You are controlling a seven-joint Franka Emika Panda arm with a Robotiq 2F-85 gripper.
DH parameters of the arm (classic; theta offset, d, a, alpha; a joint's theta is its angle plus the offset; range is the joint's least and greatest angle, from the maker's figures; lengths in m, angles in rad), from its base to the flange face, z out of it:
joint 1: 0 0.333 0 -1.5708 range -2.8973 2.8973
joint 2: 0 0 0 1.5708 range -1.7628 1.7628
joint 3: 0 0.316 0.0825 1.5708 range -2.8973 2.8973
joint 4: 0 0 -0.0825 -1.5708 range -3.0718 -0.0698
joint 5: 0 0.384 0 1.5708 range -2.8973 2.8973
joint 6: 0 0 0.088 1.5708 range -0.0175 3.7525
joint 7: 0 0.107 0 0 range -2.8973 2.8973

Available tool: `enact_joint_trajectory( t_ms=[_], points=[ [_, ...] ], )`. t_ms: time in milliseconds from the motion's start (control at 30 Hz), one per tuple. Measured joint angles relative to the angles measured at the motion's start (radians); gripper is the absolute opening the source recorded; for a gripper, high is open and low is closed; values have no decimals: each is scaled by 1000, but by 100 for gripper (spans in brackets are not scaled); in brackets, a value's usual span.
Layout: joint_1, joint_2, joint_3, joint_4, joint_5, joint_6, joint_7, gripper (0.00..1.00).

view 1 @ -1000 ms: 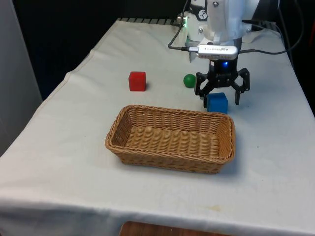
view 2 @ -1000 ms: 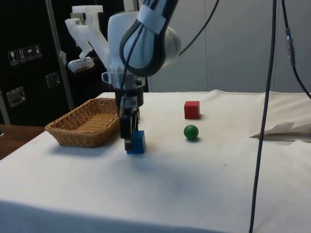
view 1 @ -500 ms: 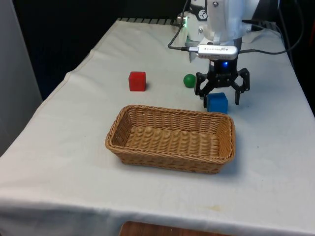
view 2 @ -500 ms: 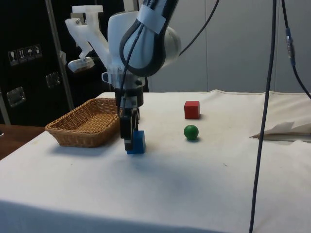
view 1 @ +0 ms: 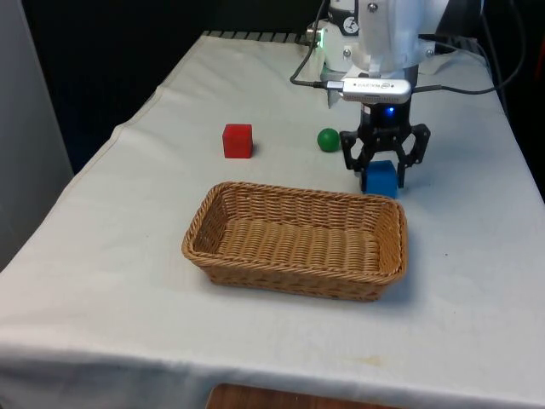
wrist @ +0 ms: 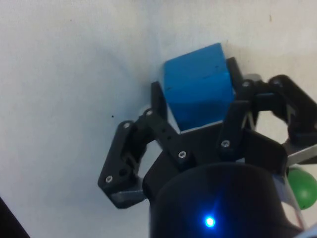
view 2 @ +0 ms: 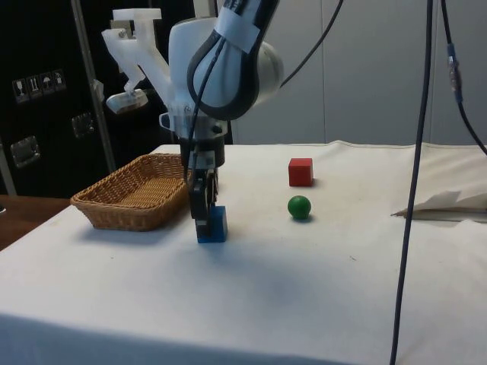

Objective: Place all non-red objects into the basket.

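On the counter (view 1: 102, 281), just behind the far long rim of the basket (view 1: 295, 239) and toward the front view's right, the end effector (view 1: 381, 175) stands straight down over the blue block (view 1: 380, 179). Its two fingers are drawn in against opposite faces of the block, as the wrist view shows, with one finger (wrist: 159, 101) on each side and the block (wrist: 199, 86) wedged between them. In the side view the block (view 2: 213, 225) sits at the cloth, low beside the basket (view 2: 133, 193); whether it rests on the cloth or is just clear of it I cannot tell.

White cloth lies open on all sides: a broad bare stretch runs from the basket to the counter's near edge, and another lies to the front view's right of the block, out to the counter's side edge. The basket is a shallow, oblong wicker one with nothing in it.

The block is a plain, bright blue cube with sharp edges, turned slightly askew in the wrist view.

A green ball (view 1: 328, 139) lies near the end effector, behind the block and toward the front view's left. A red cube (view 1: 238, 141) sits farther left, well apart from both. Only the basket's low rim stands between block and basket.
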Motion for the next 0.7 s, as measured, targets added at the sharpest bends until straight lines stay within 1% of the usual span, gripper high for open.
enact_joint_trajectory(
  t_ms=[33,67,400,533,600,667,700],
  points=[
    [0,0,0,0,0,0,0,15],
    [0,0,-1,0,0,-1,0,3],
    [0,-3,-1,2,0,-1,0,3],
    [0,-22,-3,2,0,-12,3,3],
    [0,-51,-6,-1,0,-36,5,3],
    [0,-51,-6,-1,0,-36,5,3],
    [0,-61,-7,-1,-1,-46,5,3]
  ],
)
